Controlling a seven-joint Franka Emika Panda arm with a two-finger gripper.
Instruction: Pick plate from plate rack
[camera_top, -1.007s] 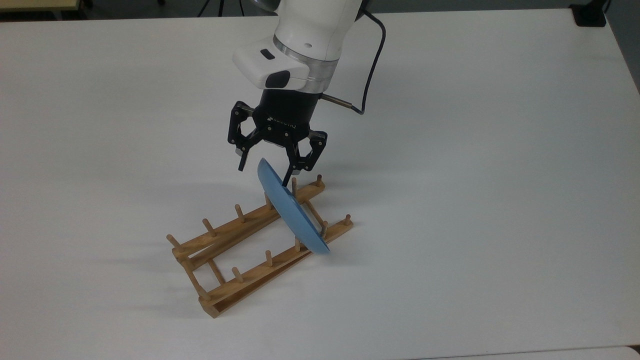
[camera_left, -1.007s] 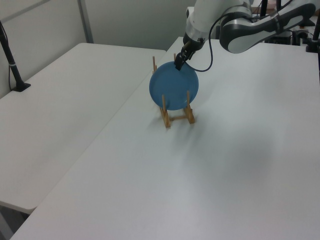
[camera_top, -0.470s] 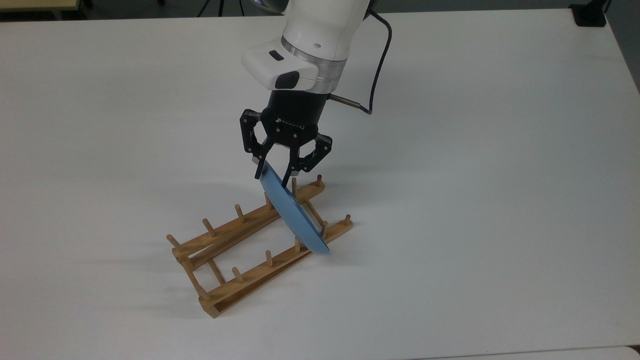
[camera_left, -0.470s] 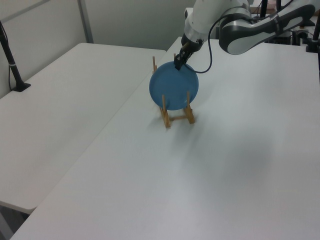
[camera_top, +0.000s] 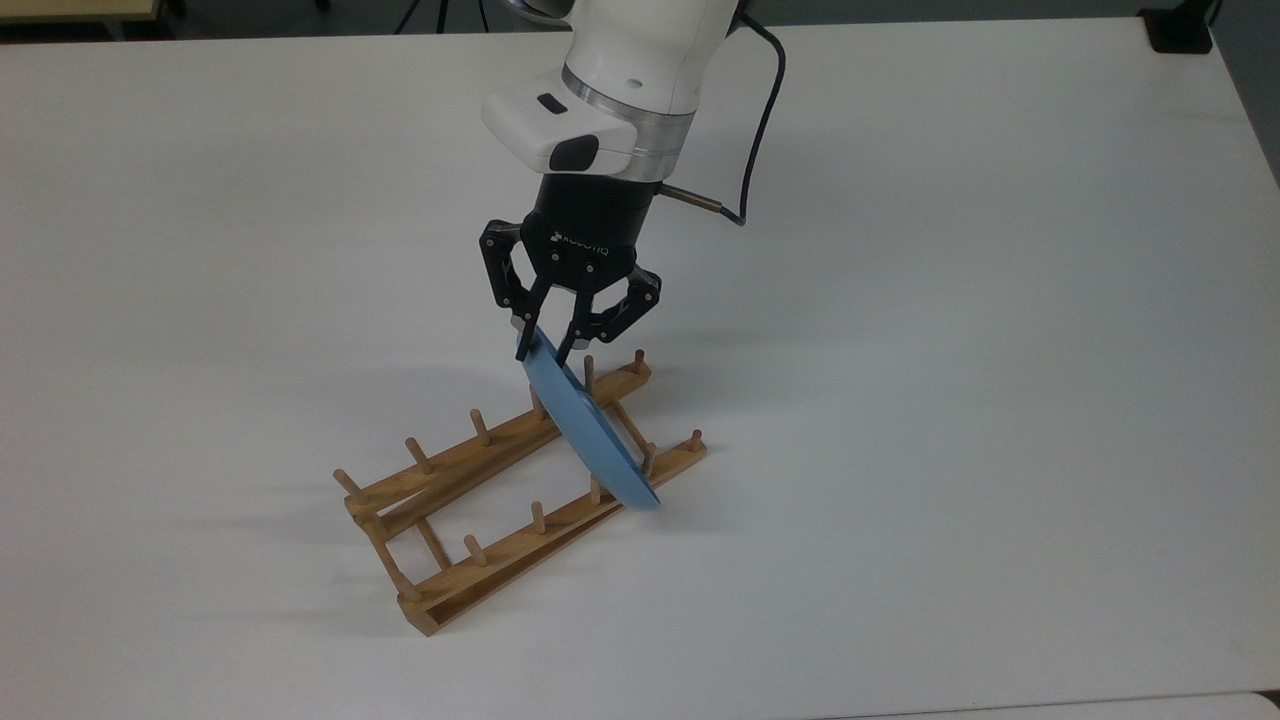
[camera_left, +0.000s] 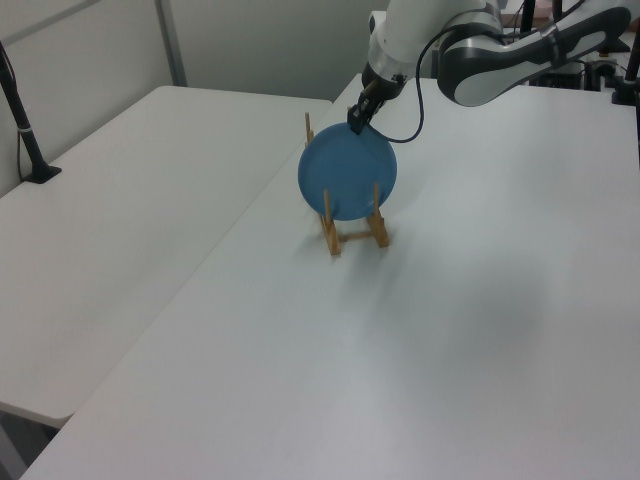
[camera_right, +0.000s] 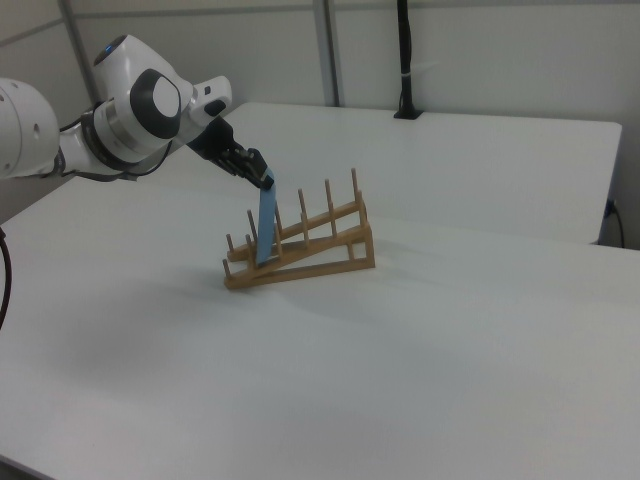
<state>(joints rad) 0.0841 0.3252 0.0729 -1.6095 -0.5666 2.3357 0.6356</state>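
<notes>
Plate (camera_top: 590, 430) rim pinched between end effector (camera_top: 543, 350) fingers.

Obstacles: plate rack (camera_top: 520, 490) pegs (camera_top: 589, 372) directly below and beside the gripper (camera_top: 541, 348), flanking the upright plate (camera_top: 585, 425) whose top rim sits between the fingers. Free room: bare table (camera_top: 950, 350) on all sides of the gripper; open air above the plate.

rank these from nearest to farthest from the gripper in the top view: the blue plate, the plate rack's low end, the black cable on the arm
1. The plate: its top rim sits between the fingers of the gripper.
2. The plate rack: its low end lies near the gripper, just right of the plate in the top view.
3. The black cable: above the gripper, on the top view's right.
</notes>
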